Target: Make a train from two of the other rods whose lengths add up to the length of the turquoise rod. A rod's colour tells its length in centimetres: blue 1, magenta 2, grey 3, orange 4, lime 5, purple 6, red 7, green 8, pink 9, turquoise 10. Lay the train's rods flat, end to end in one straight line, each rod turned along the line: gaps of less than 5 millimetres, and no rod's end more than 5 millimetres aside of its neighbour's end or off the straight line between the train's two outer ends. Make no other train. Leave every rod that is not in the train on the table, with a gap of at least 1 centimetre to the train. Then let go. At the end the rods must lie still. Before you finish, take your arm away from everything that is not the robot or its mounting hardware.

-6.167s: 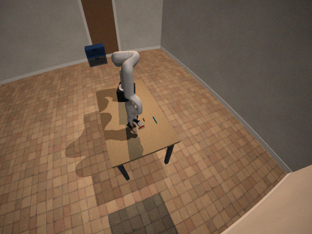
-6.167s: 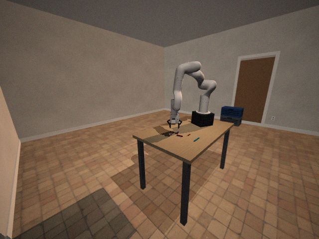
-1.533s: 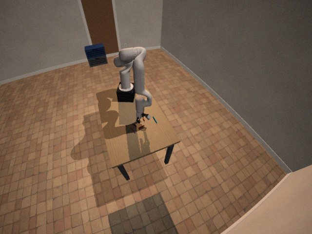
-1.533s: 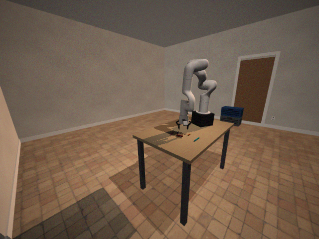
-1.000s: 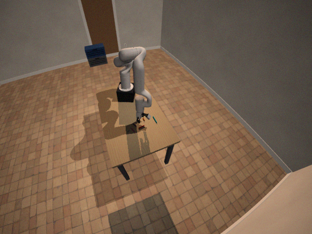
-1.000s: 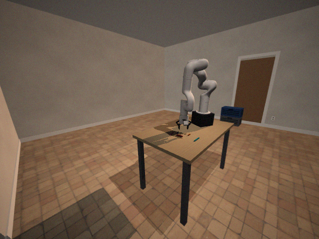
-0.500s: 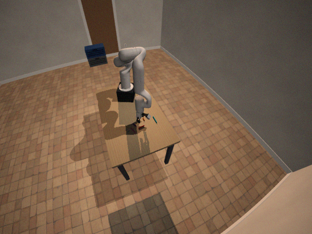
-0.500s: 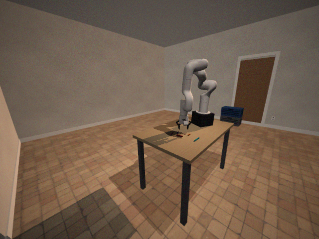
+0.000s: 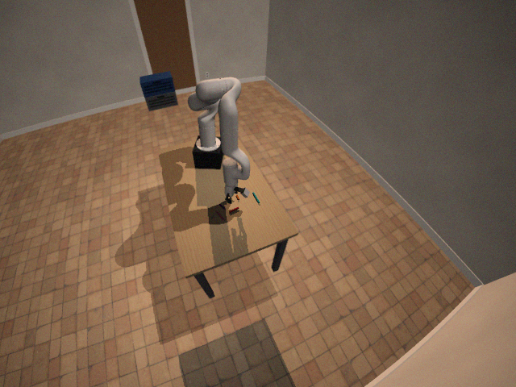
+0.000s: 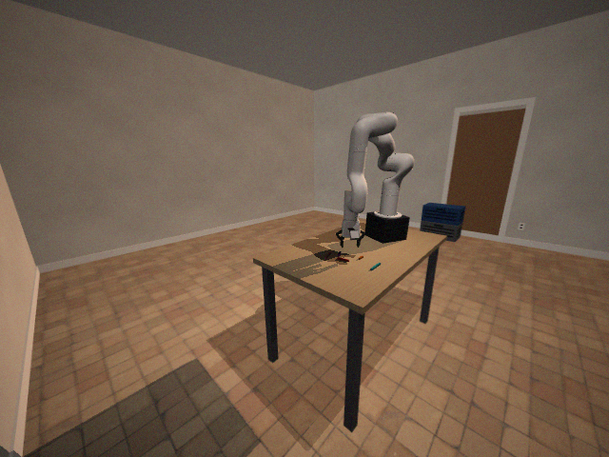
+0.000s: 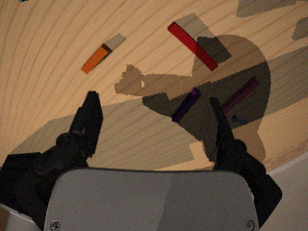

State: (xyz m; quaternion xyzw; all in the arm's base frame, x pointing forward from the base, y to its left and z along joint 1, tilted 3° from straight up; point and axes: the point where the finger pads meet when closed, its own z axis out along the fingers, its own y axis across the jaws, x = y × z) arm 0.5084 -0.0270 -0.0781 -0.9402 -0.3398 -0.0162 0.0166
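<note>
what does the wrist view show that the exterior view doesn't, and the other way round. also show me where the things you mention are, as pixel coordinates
Only the wrist view: two screws on the gripper's grey housing [image 11: 154, 199].
Only the exterior view: the brown door [image 10: 486, 169], the blue box [image 10: 442, 213] and the table's dark legs [image 10: 353, 368].
Both: the open gripper [image 10: 350, 244] [image 11: 152, 106], the orange rod [image 10: 360, 257] [image 11: 96, 59] and the red rod [image 10: 343, 259] [image 11: 192, 46].

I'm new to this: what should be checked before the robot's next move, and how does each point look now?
1. End effector open: ok.
2. Nothing gripped: ok.
3. Orange rod and purple rod, together matching turquoise's length, laid end to end: not ok, they lie apart.
4. Red rod on the table: ok.
5. Fingers lined up exactly for a grasp: cannot tell.
</note>
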